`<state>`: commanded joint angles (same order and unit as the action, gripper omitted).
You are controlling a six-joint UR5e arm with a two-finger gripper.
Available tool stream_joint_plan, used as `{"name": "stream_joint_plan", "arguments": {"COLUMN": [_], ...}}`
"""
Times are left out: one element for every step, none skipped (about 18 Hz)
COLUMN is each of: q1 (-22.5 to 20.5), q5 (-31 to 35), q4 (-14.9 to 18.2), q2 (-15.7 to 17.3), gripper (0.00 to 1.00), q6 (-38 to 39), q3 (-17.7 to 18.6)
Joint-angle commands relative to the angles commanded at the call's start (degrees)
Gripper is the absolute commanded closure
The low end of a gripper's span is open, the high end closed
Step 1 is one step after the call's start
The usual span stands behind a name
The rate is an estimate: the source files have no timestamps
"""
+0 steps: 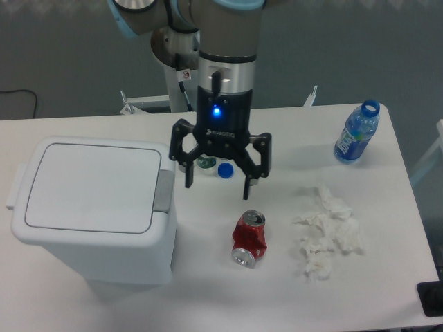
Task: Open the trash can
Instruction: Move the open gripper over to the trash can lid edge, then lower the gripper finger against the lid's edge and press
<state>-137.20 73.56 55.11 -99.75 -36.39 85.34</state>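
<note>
The trash can (93, 211) is standing at the left side of the table, lid closed. It is looking like stiff, light plastic that may slide when pushed, so I think pressing straight down on the grey push tab (164, 189) is working best. The gripper (217, 185) is hanging just right of the tab, fingers spread apart and holding nothing.
</note>
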Motion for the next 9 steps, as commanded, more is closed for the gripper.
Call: {"name": "stream_joint_plan", "arguments": {"q1": [0.26,0.44,0.70,0.79,0.97,1.32,1.50,1.50,1.50], "q5": [0.00,0.09,0.00,0.00,0.00,0.09,0.09,0.09,0.17], "q4": [0.00,-0.09,-0.09,-0.09,-0.09,-0.09,-0.09,-0.09,-0.17], "q2": [-0.17,-0.26,-0.35,-0.35,-0.35,-0.44,-0.70,-0.70,-0.70], "gripper": [0.00,0.00,0.00,0.00,0.00,0.00,0.00,0.00,0.00], "q6": [-0.09,-0.09,-0.09,-0.09,-0.09,-0.18,-0.26,-0.35,-0.44], "q3": [0.00,0.00,0.00,0.00,0.00,0.09,0.17,0.35,0.44]}}
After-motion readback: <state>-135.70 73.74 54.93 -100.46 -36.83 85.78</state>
